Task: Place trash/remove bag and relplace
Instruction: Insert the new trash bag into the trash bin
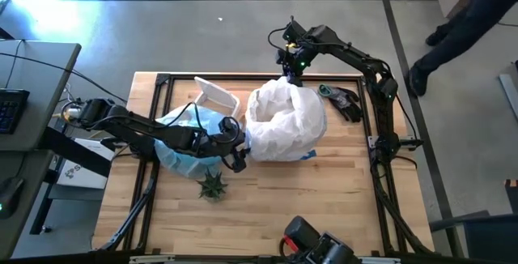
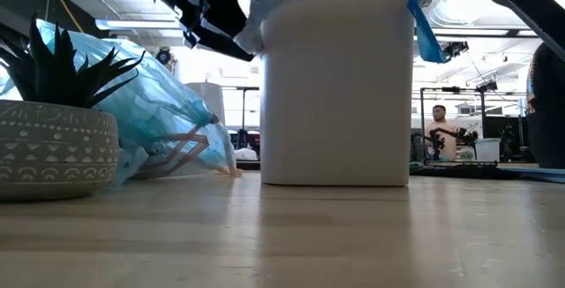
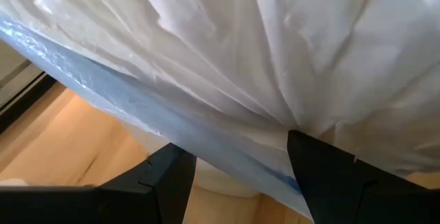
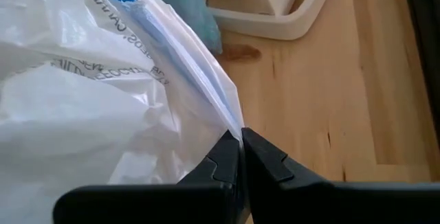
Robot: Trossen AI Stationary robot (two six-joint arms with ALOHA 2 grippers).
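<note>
A white bin point(image 2: 335, 94) stands mid-table with a white plastic bag point(image 1: 283, 118) bunched over its top. A blue drawstring tab point(image 2: 424, 32) hangs at the rim. The light-blue bag point(image 1: 186, 138) lies on the table left of the bin, with brown paper trash point(image 2: 177, 151) showing through it. My right gripper point(image 4: 238, 136) is shut on the white bag at the bin's far side. My left gripper point(image 3: 234, 145) stands open at the bin's left side, with its fingers just under the bag's overhanging rim point(image 3: 206, 128). My right gripper pinches the white bag's rim edge point(image 4: 230, 117) between its two fingertips, at a fold where the hem runs. The fingers come slanting down from the table's far side. The plastic is drawn up to the fingers in pleats. My left gripper is close under the overhanging rim; whether it touches the plastic I cannot tell.
A white lid point(image 1: 217, 98) lies behind the blue bag. A small spiky plant in a grey pot point(image 1: 212, 185) stands near the front left. Dark gloves point(image 1: 344, 102) lie at the far right. Black frame rails point(image 1: 162, 82) edge the table. A person point(image 1: 469, 21) stands beyond the right side.
</note>
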